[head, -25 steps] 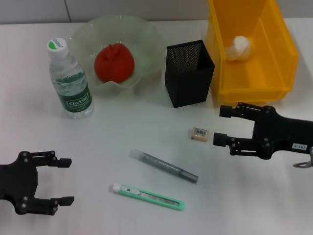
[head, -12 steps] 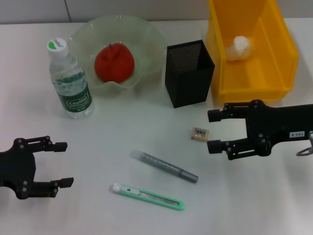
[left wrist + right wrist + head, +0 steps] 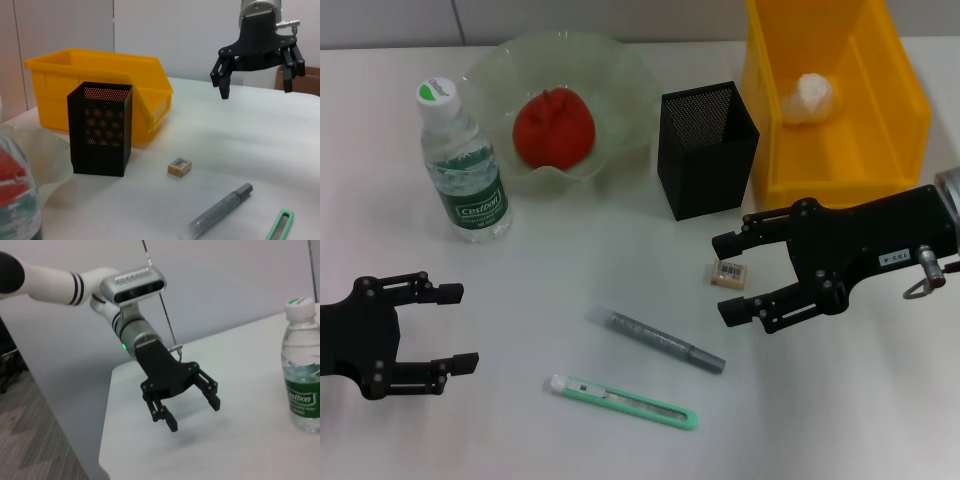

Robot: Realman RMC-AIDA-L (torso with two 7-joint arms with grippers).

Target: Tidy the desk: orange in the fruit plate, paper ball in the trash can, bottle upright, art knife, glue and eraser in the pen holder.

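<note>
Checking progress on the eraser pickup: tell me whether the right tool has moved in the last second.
Yes. The right tool, open, has moved toward the robot's left, and is still well above the desk, not around the eraser, near the pen holder.

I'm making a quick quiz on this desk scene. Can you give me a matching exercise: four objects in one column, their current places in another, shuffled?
Objects:
1. orange
2. paper ball
3. eraser
4. art knife

Places:
A. in the yellow bin
B. on the desk in front of the pen holder
C. in the fruit plate
D. on the desk nearest the robot

Pairs: 1-C, 2-A, 3-B, 4-D
</note>
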